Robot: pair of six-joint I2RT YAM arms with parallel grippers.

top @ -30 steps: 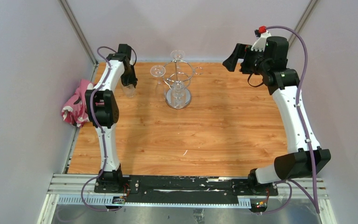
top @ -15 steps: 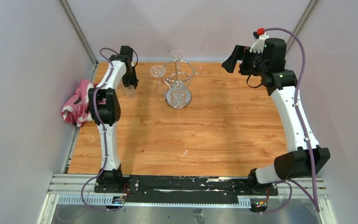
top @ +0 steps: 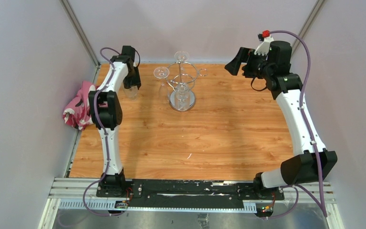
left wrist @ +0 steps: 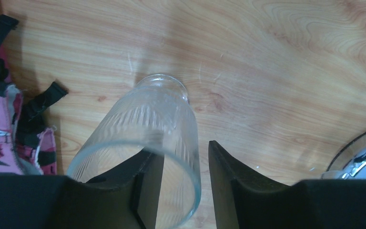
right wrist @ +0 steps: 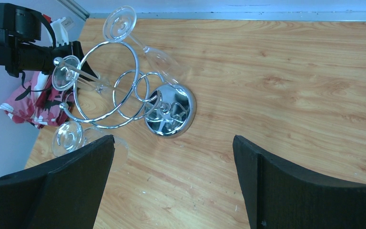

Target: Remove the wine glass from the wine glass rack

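Observation:
The chrome wine glass rack (top: 181, 100) stands at the back middle of the wooden table, with stemmed wine glasses hanging from its rings, their feet up (top: 161, 72) (top: 181, 56). The right wrist view shows the rack (right wrist: 171, 114) and three glasses (right wrist: 119, 23) (right wrist: 66, 72) (right wrist: 66, 138). My left gripper (top: 132, 85) is at the back left, left of the rack. It is open (left wrist: 183, 150) and straddles the rim of a ribbed clear tumbler (left wrist: 143, 114) standing on the table, one finger inside it. My right gripper (top: 233, 62) is raised at the back right, wide open and empty (right wrist: 172, 140).
A pink cloth (top: 77, 109) lies at the table's left edge beside the left arm; it also shows in the left wrist view (left wrist: 0, 133). The rack's base edge (left wrist: 362, 152) is to the right of the tumbler. White walls close in the back and sides.
My right gripper has hardly moved. The left arm has barely moved and stays over the tumbler.

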